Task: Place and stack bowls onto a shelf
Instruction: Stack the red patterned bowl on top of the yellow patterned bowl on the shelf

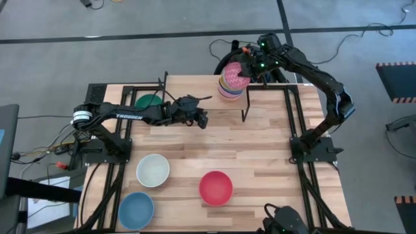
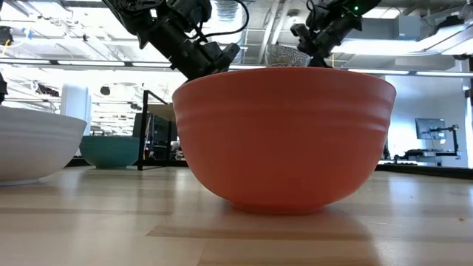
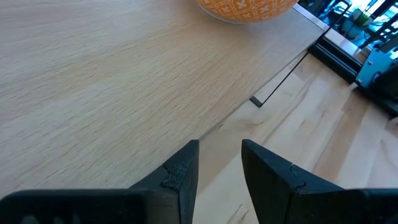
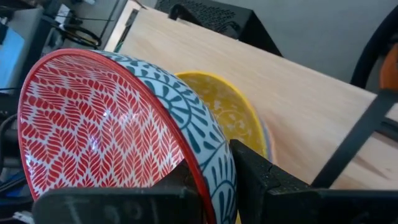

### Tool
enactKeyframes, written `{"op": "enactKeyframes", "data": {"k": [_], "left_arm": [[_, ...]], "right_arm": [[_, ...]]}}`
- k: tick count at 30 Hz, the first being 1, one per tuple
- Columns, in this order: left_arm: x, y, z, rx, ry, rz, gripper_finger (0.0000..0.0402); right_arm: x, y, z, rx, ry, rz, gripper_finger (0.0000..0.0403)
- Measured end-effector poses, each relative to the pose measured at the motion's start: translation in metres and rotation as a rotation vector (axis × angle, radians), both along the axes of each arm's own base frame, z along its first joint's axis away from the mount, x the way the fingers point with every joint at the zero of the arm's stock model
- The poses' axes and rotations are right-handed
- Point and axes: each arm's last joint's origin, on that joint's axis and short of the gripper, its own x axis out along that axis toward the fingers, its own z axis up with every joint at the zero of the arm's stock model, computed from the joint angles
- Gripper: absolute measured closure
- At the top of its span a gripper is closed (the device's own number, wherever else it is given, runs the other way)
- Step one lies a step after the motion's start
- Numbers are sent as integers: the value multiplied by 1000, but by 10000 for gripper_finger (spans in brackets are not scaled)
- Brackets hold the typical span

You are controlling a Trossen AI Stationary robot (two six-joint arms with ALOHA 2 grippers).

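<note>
The shelf [image 1: 195, 97] stands along the table's far edge. A stack of bowls [image 1: 229, 88] sits on its right end, with a yellow bowl [image 4: 227, 112] on top. Just above the stack my right gripper [image 1: 247, 68] is shut on a tilted bowl [image 1: 234, 70], red leaf-patterned inside and blue-patterned outside [image 4: 93, 130]. My left gripper [image 1: 200, 118] hovers open over the shelf's near edge [image 3: 221, 168], holding nothing. A green bowl [image 1: 149, 101] rests on the table left of the shelf. Cream-white [image 1: 153, 169], red [image 1: 216, 187] and blue [image 1: 136, 209] bowls stand near the front. My right gripper pinches the patterned bowl's rim [image 4: 189, 152], one finger [image 4: 174, 186] inside the bowl and one finger [image 4: 267, 177] on its outer wall. The fingers come slanting down from the table's far right. The bowl is lifted clear, tipped steeply on its side above the yellow bowl.
The shelf's thin black legs [image 1: 246, 114] stand at its corners. In the low view the red bowl [image 2: 284, 133] fills the foreground, the cream-white bowl [image 2: 29, 144] to its left. Bare shelf board lies between the stack and the shelf's left end.
</note>
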Motion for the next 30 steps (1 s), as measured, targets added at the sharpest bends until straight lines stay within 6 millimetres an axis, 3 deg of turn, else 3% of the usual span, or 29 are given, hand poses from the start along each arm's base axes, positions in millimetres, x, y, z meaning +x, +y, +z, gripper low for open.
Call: {"op": "enactKeyframes", "data": {"k": [19, 30], "left_arm": [[0, -2, 0, -10, -2, -3, 287], [0, -3, -1, -16, 8, -4, 287]], "right_arm": [[3, 0, -4, -51, 44, 21, 325], [5, 0, -2, -71, 37, 18, 279]]}}
